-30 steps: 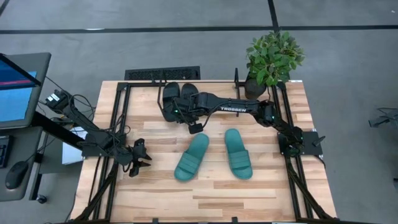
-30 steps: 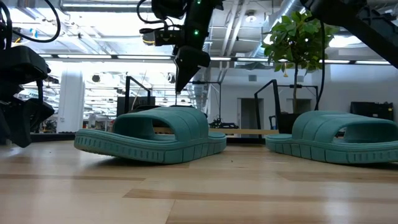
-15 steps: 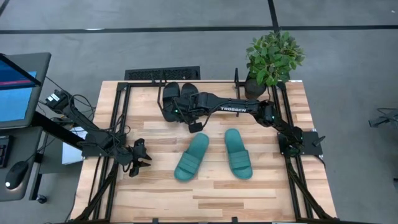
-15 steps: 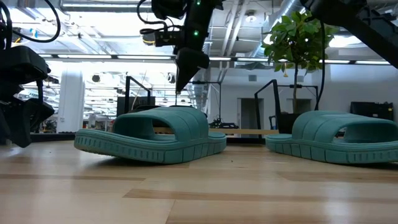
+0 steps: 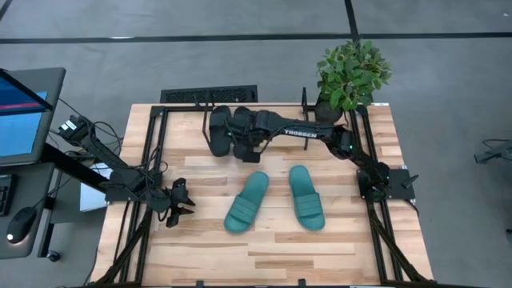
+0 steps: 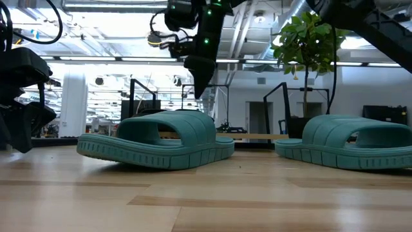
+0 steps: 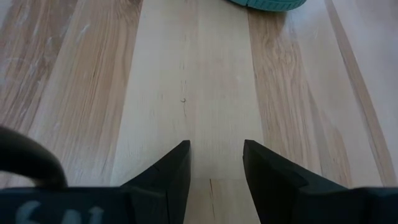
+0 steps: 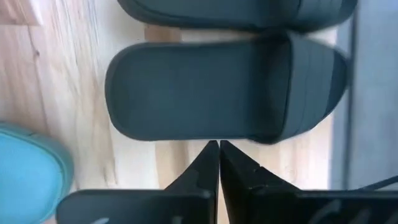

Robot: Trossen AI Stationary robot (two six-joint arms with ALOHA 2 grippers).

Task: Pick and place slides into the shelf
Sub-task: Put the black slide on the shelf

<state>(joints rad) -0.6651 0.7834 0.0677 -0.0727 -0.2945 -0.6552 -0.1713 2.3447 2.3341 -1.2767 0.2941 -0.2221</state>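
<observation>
Fingers of the right gripper (image 8: 218, 149) are sitting pressed together, gripping nothing, just beside the nearer black slide (image 8: 224, 90); I am judging this the approach, so I am needing to spread them first; left gripper (image 7: 216, 163) is waiting parted.

right gripper (image 6: 199, 82) hangs fingertips-down, jaws look pressed together. Below the jaws: black slide (image 6: 156, 140) flat on table (image 6: 206, 200). Teal slide (image 6: 347, 149) well aside.
</observation>
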